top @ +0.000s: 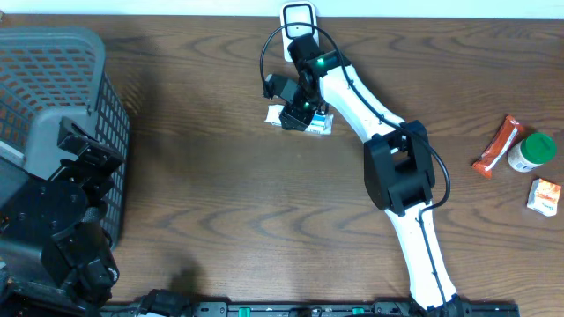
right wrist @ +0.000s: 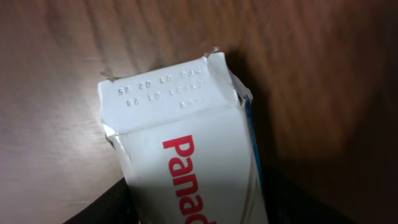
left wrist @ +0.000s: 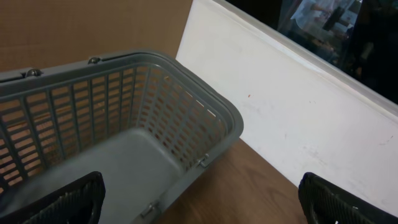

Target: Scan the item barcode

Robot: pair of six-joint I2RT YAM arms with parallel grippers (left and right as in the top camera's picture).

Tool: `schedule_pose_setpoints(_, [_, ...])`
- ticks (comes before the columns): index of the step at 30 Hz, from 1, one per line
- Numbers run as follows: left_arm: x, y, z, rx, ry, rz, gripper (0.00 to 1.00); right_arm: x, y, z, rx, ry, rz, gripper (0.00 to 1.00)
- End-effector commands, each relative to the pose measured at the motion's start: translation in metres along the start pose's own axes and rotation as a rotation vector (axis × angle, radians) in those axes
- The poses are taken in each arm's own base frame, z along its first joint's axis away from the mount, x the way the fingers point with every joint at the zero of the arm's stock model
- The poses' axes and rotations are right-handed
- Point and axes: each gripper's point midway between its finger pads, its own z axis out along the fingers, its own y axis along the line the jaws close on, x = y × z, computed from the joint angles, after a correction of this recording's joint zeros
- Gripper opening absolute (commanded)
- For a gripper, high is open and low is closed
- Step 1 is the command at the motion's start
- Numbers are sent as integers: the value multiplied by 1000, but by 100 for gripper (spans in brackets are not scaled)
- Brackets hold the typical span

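- One white card carton (right wrist: 186, 149): red lettering reading "Panad…", stamped date codes on a creased, slightly torn end flap. It lies flat on the table (top: 220, 220), well right of the basket (top: 97, 79), toward the far edge.
- Right gripper (top: 300, 106): directly over the carton. Whether the claw pinches it or merely straddles it, cannot tell.
- Left gripper (left wrist: 199, 205): claw spread wide, nothing between, hanging over the basket.
- Basket: grey moulded plastic, lattice walls, rounded rim, smooth floor.
- Table: dark wood grain, matt.
- Farthest right of the basket, beyond the carton: orange sachet (top: 495, 145), green-capped white bottle (top: 533, 151), small orange-and-white box (top: 545, 195).
- Progress, judged: early. No barcode shows, and the scan is not yet done. Lifting, turning and presenting the carton remain.
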Motion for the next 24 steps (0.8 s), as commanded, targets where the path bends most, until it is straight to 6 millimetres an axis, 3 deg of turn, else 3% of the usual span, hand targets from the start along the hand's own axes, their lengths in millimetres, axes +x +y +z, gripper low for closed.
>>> schedule_pose_setpoints(1, [-1,3,1,-16,-8,14,100,8,23,10,-97,37,260,57])
schedule_pose_setpoints(6, [-1,3,1,-16,-8,14,100,4,46,4,-151,62,409,56])
schedule_pose_setpoints(8, [-1,3,1,-16,-8,14,100,4,49,4,-155,71,443,52])
schedule_pose_setpoints(11, [-1,3,1,-16,-8,14,100,5,53,5,-158,82,446,38])
schedule_pose_setpoints(15, [-1,3,1,-16,-8,14,100,2,54,5,-157,74,438,38])
schedule_pose_setpoints(16, [-1,3,1,-16,-8,14,99,1,55,5,-157,73,438,44])
schedule_pose_setpoints(17, [-1,3,1,-16,-8,14,99,1,55,6,-157,75,435,64])
schedule_pose_setpoints(20, [-1,3,1,-16,-8,14,100,1,58,6,-160,82,434,96])
schedule_pose_setpoints(24, [-1,3,1,-16,-8,14,100,3,66,8,-155,108,425,99])
